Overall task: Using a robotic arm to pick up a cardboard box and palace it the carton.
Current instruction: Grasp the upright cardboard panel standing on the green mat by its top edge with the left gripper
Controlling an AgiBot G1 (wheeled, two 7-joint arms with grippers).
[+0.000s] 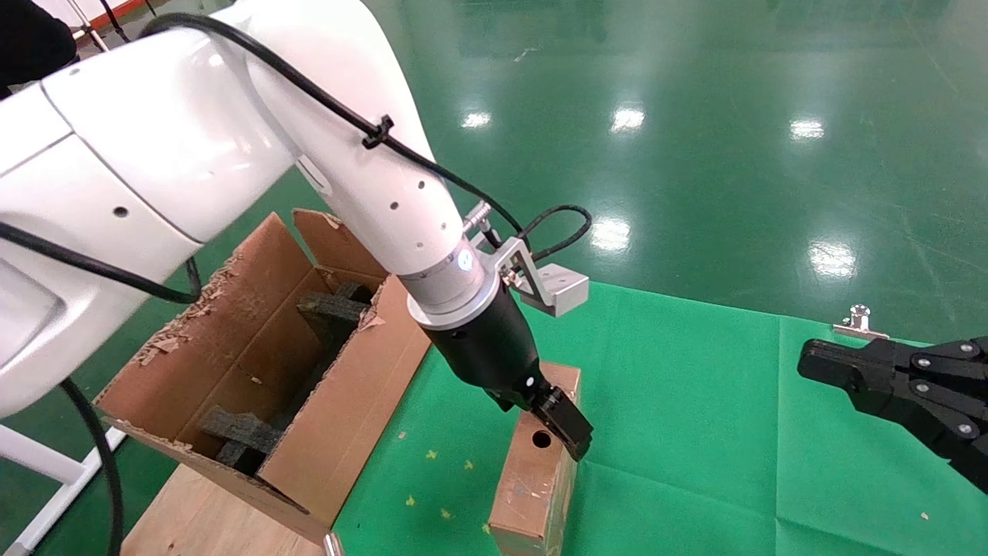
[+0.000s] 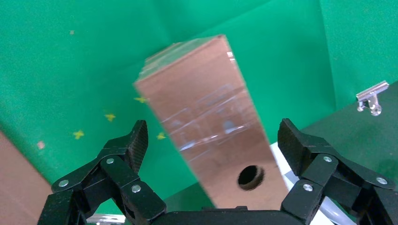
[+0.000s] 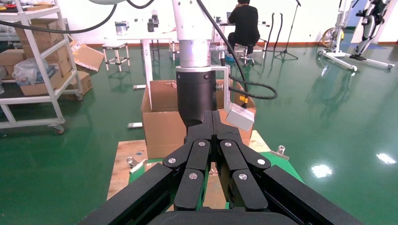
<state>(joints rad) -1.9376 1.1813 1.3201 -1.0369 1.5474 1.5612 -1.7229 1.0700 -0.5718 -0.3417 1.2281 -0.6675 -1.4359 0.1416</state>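
Head view: the robotic arm [image 1: 370, 177] reaches down over the green cloth [image 1: 695, 432], carrying the left gripper [image 1: 567, 428] to the cardboard box [image 1: 536, 479]. This small taped box lies on the cloth with its round hole [image 1: 542, 440] facing up, just beside the carton [image 1: 340, 417]. In the left wrist view the gripper's fingers [image 2: 136, 140] stand spread on either side of the box without touching it. The carton stands open on a wooden board [image 1: 208, 510] at the cloth's left edge, its ragged flaps raised; inside are black foam pieces [image 1: 332, 307] and no small box. The right gripper [image 1: 834, 367] is parked over the cloth's right side, its fingers pressed together. A metal clip [image 1: 858, 323] grips the cloth's far edge.
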